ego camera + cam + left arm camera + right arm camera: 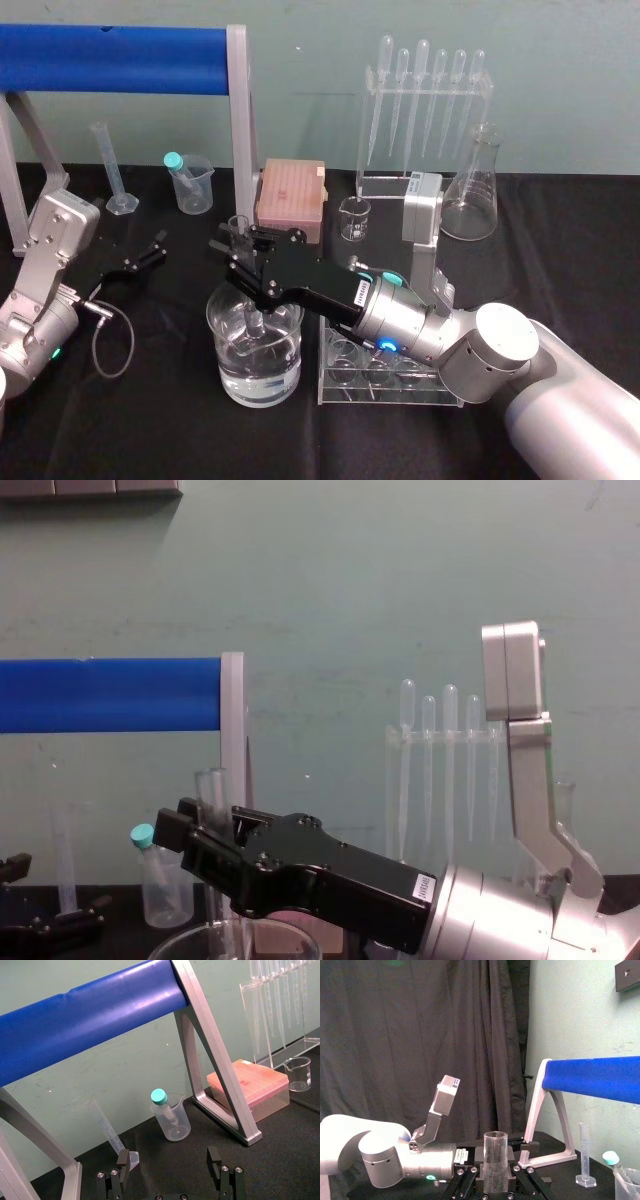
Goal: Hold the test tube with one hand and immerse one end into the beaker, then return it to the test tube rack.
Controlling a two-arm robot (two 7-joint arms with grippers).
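Your right gripper point(240, 256) pinches the test tube point(238, 227) just below its open top, jaws closed on the glass. The tube stands upright, its lower end down inside the beaker point(285, 372) of clear liquid. The arm reaches in from the right, above the test tube rack point(385, 388). The right wrist view shows the tube's open mouth. The left wrist view shows the parked left gripper point(150, 255) with its jaws spread.

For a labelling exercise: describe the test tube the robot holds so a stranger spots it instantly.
On the black table, find the wide beaker of clear liquid. The test tube stands upright in it, clamped by the right tool. Unlike the teal-capped tube behind, it has no cap.
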